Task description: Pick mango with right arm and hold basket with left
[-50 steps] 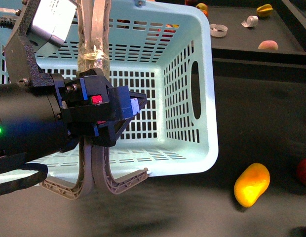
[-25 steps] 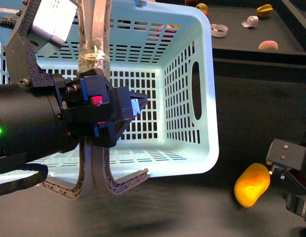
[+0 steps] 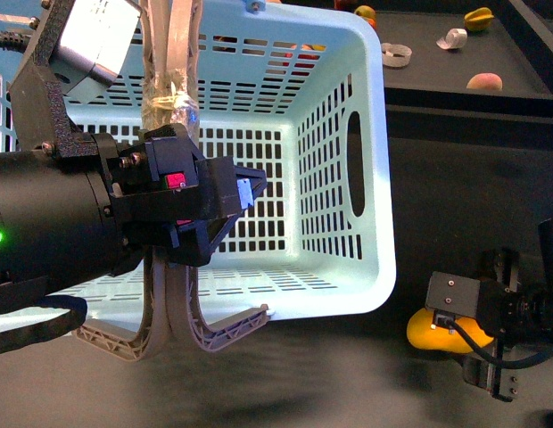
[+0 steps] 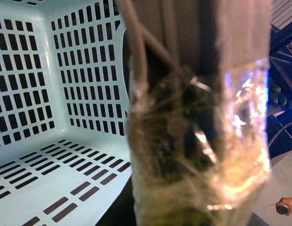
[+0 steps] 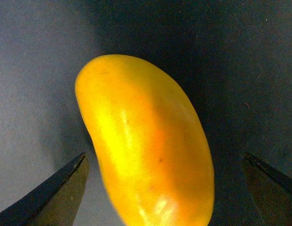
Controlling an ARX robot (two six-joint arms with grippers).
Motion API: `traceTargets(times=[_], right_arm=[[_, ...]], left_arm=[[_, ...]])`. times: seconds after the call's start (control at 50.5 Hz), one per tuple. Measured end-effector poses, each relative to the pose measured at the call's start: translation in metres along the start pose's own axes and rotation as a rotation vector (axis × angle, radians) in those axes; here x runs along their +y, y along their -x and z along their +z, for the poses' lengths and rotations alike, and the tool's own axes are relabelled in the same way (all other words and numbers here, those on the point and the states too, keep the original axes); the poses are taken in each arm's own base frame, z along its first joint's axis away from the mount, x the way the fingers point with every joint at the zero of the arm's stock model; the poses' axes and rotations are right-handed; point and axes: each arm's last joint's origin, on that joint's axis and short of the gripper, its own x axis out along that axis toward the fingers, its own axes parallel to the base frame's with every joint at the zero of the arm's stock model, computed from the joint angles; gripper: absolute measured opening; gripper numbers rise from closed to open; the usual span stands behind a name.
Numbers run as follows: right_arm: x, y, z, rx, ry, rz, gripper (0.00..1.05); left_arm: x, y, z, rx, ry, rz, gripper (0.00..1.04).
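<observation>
The pale blue basket [image 3: 343,134] fills the left and middle of the front view. My left gripper [image 3: 183,209], with its blue block and red square, is shut on the two tape-wrapped brown-grey handles [image 3: 169,89]. In the left wrist view the taped handles [image 4: 198,141] fill the frame in front of the basket's slotted wall [image 4: 52,94]. The yellow-orange mango [image 3: 422,332] lies on the dark table by the basket's front right corner, mostly hidden under my right gripper [image 3: 473,334]. In the right wrist view the mango [image 5: 146,141] lies between the open gripper [image 5: 165,157]; neither black fingertip [image 5: 77,165] touches it.
On a raised dark ledge at the back right lie a yellow starfruit [image 3: 478,18], a pale peach-coloured fruit [image 3: 484,82], another fruit [image 3: 365,14] and two white tape rolls [image 3: 394,55]. The basket's corner is close to the mango's left.
My right gripper has come in from the right edge and now sits over the mango, covering most of it and the red fruit at the far right. The left gripper and basket have not moved.
</observation>
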Motion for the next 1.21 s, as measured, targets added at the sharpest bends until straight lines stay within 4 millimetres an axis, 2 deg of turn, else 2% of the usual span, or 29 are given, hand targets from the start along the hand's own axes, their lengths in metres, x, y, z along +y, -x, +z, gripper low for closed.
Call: traceTargets(times=[0.159, 0.396, 0.654, 0.713, 0.951, 1.07, 1.209], right_arm=[[0.0, -0.014, 0.002, -0.007, -0.042, 0.016, 0.96], [0.004, -0.024, -0.003, 0.027, -0.095, 0.045, 0.95], [0.005, -0.024, -0.007, 0.038, -0.135, 0.035, 0.67], [0.005, -0.023, -0.007, 0.036, -0.144, 0.029, 0.64], [0.003, -0.003, -0.001, -0.011, -0.227, -0.03, 0.6], [-0.007, 0.018, 0.008, -0.071, -0.283, -0.12, 0.6], [-0.022, 0.052, 0.023, -0.196, -0.364, -0.231, 0.6]], left_arm=[[0.0, 0.0, 0.0, 0.0, 0.0, 0.0, 0.16], [0.0, 0.0, 0.0, 0.0, 0.0, 0.0, 0.16], [0.0, 0.0, 0.0, 0.0, 0.0, 0.0, 0.16], [0.0, 0.0, 0.0, 0.0, 0.0, 0.0, 0.16], [0.0, 0.0, 0.0, 0.0, 0.0, 0.0, 0.16], [0.0, 0.0, 0.0, 0.0, 0.0, 0.0, 0.16], [0.0, 0.0, 0.0, 0.0, 0.0, 0.0, 0.16]])
